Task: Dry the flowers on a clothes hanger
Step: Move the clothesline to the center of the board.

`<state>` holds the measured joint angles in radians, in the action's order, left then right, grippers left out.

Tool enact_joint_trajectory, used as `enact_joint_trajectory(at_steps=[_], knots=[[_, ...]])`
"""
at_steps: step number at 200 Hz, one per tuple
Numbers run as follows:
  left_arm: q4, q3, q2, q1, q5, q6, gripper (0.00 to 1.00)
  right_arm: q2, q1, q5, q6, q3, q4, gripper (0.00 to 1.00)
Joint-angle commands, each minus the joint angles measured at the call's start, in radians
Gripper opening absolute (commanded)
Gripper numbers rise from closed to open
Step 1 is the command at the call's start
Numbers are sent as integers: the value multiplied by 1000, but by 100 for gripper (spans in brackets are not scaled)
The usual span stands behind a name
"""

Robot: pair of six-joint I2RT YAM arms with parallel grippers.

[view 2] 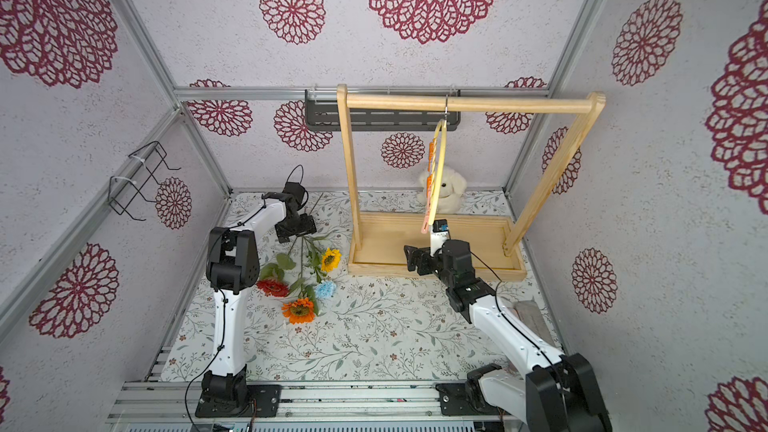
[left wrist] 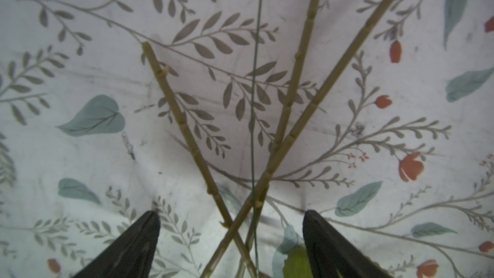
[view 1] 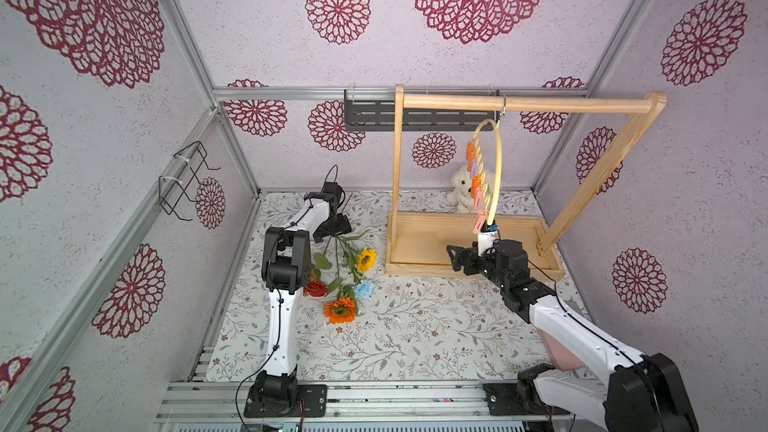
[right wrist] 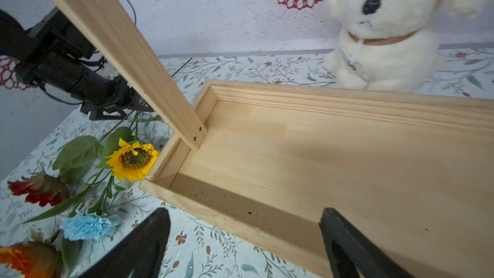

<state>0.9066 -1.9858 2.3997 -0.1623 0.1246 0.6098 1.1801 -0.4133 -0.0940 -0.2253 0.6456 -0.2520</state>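
This was a robotics lab test cell, not a lived-in room. An aluminium frame (view 1: 286,94) boxed in a tabletop, with wall panels (view 1: 257,22) papered in red rosettes and a floral cloth (view 1: 415,326) as floor. The left arm (view 1: 282,326) and right arm (view 1: 582,334) were bolted to metal rails (view 1: 395,398) at the near edge. A wooden rack (view 1: 561,105) and plush dog (view 1: 461,189) stood far right as props.

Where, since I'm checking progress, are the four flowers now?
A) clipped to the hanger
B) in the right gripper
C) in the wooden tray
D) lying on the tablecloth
D: the flowers lie on the tablecloth beside the wooden rack, none clipped to the clothes hanger.
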Motion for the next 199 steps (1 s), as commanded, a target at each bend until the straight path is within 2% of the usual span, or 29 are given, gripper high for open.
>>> enact_joint_trajectory(at_steps=[1, 33, 63, 92, 151, 199], knots=[[-7, 58, -4, -6, 34, 49, 76, 84, -77, -5, 59, 53, -176, 93], [-27, 107, -31, 4, 37, 59, 66, 248, -202, 59, 112, 114, -406, 94], [-54, 181, -73, 19, 19, 49, 63, 353, -220, 29, 194, 169, -537, 96], [-85, 259, -107, 41, -14, 71, 55, 445, -220, 11, 237, 266, -530, 97], [-82, 319, -146, 76, 16, 59, 40, 612, -223, -38, 216, 474, -506, 96], [-110, 427, -230, 127, 17, 55, 36, 705, -232, -14, 208, 578, -501, 89]])
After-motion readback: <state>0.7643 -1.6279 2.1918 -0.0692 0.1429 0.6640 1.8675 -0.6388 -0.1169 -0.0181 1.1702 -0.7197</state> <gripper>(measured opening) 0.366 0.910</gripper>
